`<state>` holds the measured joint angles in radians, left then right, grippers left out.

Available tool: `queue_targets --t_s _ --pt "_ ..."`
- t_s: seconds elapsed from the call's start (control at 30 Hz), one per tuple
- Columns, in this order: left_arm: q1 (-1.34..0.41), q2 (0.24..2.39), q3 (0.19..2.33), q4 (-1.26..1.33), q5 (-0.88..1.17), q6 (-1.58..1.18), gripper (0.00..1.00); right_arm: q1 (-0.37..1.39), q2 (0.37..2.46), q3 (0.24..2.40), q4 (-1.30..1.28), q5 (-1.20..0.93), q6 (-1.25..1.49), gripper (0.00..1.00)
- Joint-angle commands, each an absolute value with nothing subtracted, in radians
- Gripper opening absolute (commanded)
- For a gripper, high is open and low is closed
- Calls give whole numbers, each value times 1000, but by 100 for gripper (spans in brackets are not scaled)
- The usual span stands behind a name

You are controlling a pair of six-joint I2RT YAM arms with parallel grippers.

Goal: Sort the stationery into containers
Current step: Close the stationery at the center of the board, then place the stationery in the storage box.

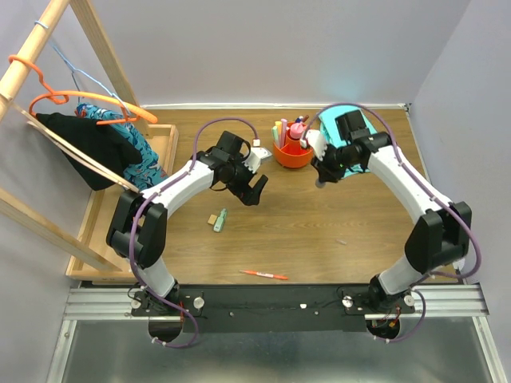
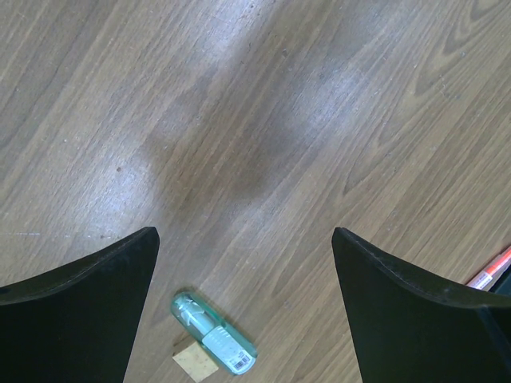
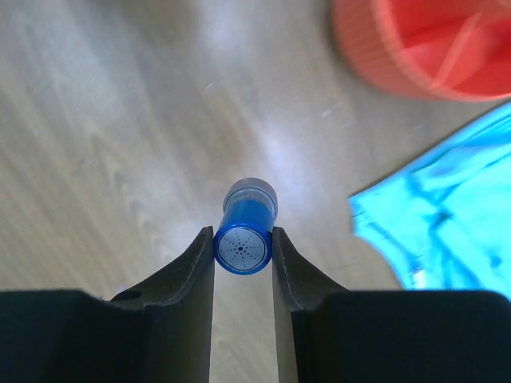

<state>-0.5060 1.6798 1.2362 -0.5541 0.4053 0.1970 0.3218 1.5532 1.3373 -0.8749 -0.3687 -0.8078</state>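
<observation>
- A wooden table is seen under both arms, with a wooden tray at its left edge.
- A teal cloth is spread at the far right of the table, just beside the tub.
- The orange tub is set near the far edge of the table, between the two grippers. Pastel highlighters and a pink glue bottle are stood upright in it.
- The left gripper is held above bare wood with its jaws spread wide; nothing is gripped.
- The right gripper is narrowed onto a blue-capped bottle, which is pinched between both fingers above the table. It is held near the tub but apart from it, its blue end turned to the wrist camera.
- A translucent green tube is left lying flat on the table, near the left gripper's left finger.
- An orange pen is laid alone towards the near edge.
- A tan eraser is placed just beside the green tube; whether they touch cannot be told.
</observation>
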Motion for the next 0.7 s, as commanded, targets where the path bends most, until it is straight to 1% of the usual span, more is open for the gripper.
queue_targets --t_s 0.0,0.17,0.33,0.67 --pt "-506 1672 1247 -538 416 195 99 322 1653 1529 -832 -319 -738 21" --pt "-505 1655 1230 -532 407 198 99 308 1736 1658 -762 -285 -706 24" --pt "-500 1643 1224 -535 396 204 99 296 1813 1767 -738 -256 -710 23" --pt "-499 1651 1238 -541 387 206 99 291 1936 1832 -661 -262 -689 23"
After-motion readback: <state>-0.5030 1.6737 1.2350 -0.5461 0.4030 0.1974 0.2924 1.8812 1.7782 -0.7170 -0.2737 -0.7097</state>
